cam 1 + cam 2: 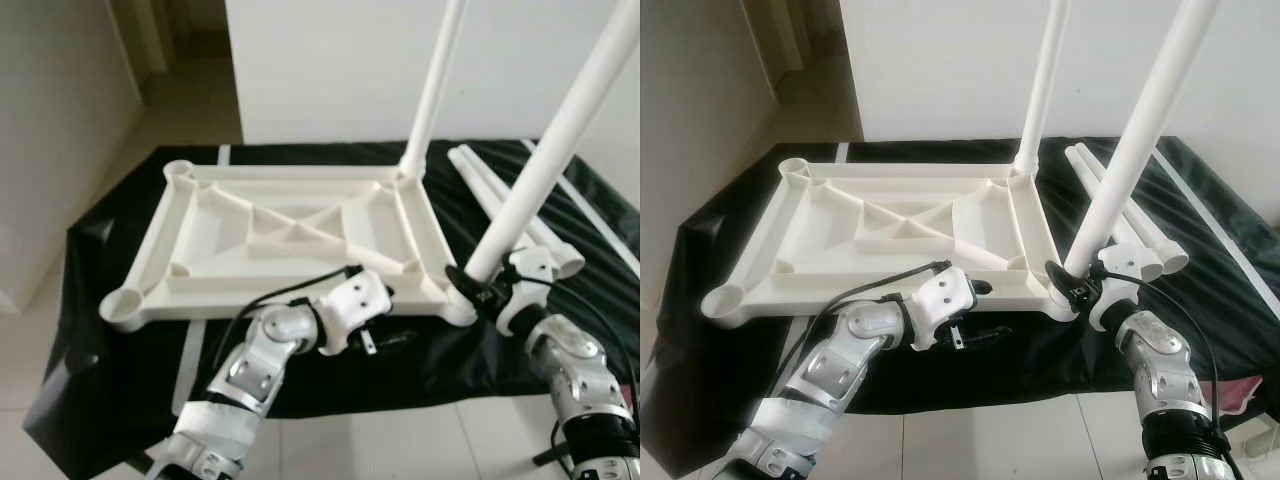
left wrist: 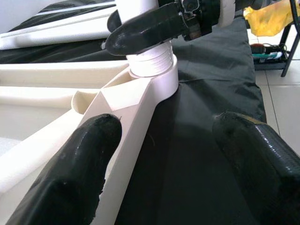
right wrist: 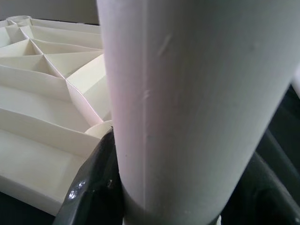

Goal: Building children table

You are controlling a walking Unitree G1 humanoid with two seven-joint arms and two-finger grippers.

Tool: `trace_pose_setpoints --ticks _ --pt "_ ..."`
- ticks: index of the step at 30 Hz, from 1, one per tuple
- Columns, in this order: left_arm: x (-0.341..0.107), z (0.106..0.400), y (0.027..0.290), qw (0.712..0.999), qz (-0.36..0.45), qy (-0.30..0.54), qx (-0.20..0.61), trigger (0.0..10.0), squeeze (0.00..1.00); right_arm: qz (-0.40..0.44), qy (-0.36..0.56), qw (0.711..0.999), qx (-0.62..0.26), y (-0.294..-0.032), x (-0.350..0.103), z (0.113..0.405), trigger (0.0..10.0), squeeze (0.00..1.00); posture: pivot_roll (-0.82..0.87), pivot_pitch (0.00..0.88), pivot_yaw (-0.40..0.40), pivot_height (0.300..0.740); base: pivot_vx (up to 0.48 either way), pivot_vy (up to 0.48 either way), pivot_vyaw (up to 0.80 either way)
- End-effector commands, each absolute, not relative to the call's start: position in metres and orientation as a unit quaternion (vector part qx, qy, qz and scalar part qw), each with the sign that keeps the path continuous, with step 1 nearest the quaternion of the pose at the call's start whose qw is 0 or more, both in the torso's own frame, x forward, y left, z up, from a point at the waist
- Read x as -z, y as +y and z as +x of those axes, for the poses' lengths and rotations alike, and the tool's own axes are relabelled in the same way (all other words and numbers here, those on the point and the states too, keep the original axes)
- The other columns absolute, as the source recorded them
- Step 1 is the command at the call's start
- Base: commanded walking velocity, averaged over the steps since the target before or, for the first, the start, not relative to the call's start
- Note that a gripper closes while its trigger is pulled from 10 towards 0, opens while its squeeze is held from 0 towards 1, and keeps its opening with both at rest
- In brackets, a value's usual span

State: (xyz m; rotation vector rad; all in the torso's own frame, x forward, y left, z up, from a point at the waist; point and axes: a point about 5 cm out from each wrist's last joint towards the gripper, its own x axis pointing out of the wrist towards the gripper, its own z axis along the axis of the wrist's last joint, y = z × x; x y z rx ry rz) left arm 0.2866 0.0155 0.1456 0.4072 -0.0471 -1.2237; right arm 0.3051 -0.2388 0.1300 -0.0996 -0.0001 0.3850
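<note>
From the left eye view, a white plastic tabletop lies upside down on a black glossy sheet, its underside a grid of raised ribs and diagonal braces with a round socket at each corner. One smooth white tube leg stands upright in the far right corner socket. A second leg leans steeply from the near right corner, and the right gripper is clamped around its base just above the socket. Two spare legs lie on the sheet to the right of the tabletop, side by side. The left gripper sits at the tabletop's near edge, its silver jointed arm bent in from below.

The right eye view gives the same layout — the ribbed slab on the black sheet, pale floor tiles in front of it and a white wall behind.

In the left wrist view, the two rounded glossy black fingers stand well apart, one over the cream rim of the tabletop, the other over the wrinkled black sheet, holding nothing. Ahead, the threaded end of the leaning leg meets the corner socket, with the right gripper's black fingers wrapped around it.

In the right wrist view, the leaning leg is a broad smooth cylinder, a dark finger pressed against its side — ribbed tabletop cells beyond.
</note>
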Motion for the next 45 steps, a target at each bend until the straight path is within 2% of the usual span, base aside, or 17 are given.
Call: trace_pose_setpoints --ticks 1,4,5,6,7,13,15,21,25,26,27,33,36,40,45 --pt "-0.151 0.290 0.017 0.810 0.198 -0.030 0.551 10.0 0.00 -0.050 0.015 0.979 -0.197 -0.238 -0.123 0.304 0.0 0.00 0.04 0.000 0.009 0.740 0.000 0.000 0.00" --pt "-0.150 0.290 0.018 0.811 0.198 -0.028 0.549 10.0 0.00 -0.050 0.016 0.979 -0.196 -0.238 -0.120 0.302 0.0 0.00 0.03 0.000 0.020 0.740 0.000 0.000 0.00" --pt "-0.150 0.290 0.019 0.812 0.197 -0.028 0.548 10.0 0.00 -0.048 0.017 0.980 -0.194 -0.238 -0.118 0.300 4.4 0.00 0.03 0.000 0.023 0.740 0.000 0.000 0.00" --pt "-0.150 0.290 0.019 0.812 0.197 -0.028 0.548 10.0 0.00 -0.048 0.017 0.980 -0.194 -0.238 -0.118 0.300 4.4 0.00 0.03 0.000 0.023 0.740 0.000 0.000 0.00" --pt "-0.149 0.290 0.019 0.812 0.198 -0.027 0.548 10.0 0.00 -0.047 0.017 0.981 -0.189 -0.238 -0.116 0.299 10.0 0.00 0.02 0.000 0.038 0.740 0.000 0.000 0.00" --pt "-0.152 0.294 0.016 0.803 0.208 -0.031 0.558 10.0 0.00 -0.036 0.011 0.992 -0.118 -0.236 -0.114 0.295 10.0 0.00 0.00 0.000 0.069 0.740 0.000 0.000 0.00" --pt "-0.152 0.294 0.016 0.803 0.208 -0.031 0.558 10.0 0.00 -0.036 0.011 0.992 -0.118 -0.236 -0.114 0.295 10.0 0.00 0.00 0.000 0.069 0.740 0.000 0.000 0.00" --pt "-0.154 0.297 0.017 0.804 0.205 -0.029 0.558 10.0 0.00 -0.039 0.017 0.998 -0.043 -0.221 -0.114 0.292 10.0 0.00 -0.03 0.000 0.088 0.740 0.000 0.000 0.00" --pt "-0.151 0.296 0.018 0.802 0.205 -0.026 0.560 10.0 0.00 -0.007 0.026 1.000 0.016 -0.218 -0.113 0.294 10.0 0.00 -0.04 0.000 0.084 0.740 0.000 0.000 0.00" --pt "-0.148 0.295 0.018 0.803 0.200 -0.021 0.561 10.0 0.00 0.026 0.037 0.995 0.087 -0.214 -0.110 0.296 10.0 0.00 -0.05 0.000 0.076 0.740 0.000 0.000 0.00" --pt "-0.148 0.293 0.017 0.805 0.193 -0.019 0.561 10.0 0.00 0.038 0.038 0.992 0.117 -0.208 -0.109 0.295 10.0 0.00 -0.05 0.000 0.076 0.740 0.000 0.000 0.00" --pt "-0.147 0.288 0.014 0.807 0.182 -0.019 0.562 10.0 0.00 0.058 0.042 0.983 0.170 -0.196 -0.107 0.295 10.0 0.00 -0.05 0.000 0.061 0.740 0.000 0.000 0.00" --pt "-0.145 0.286 0.010 0.810 0.178 -0.019 0.558 10.0 0.00 0.085 0.047 0.968 0.231 -0.175 -0.105 0.297 10.0 0.00 -0.03 0.000 0.042 0.740 0.000 0.000 0.00" --pt "-0.144 0.287 0.013 0.813 0.178 -0.018 0.554 10.0 0.00 0.086 0.040 0.971 0.219 -0.168 -0.110 0.299 10.0 0.00 -0.02 0.000 0.029 0.740 0.000 0.000 0.00" --pt "-0.144 0.289 0.014 0.819 0.176 -0.017 0.545 10.0 0.00 0.056 0.042 0.973 0.219 -0.179 -0.112 0.301 10.0 0.00 0.00 0.000 0.006 0.740 0.000 0.000 0.00"
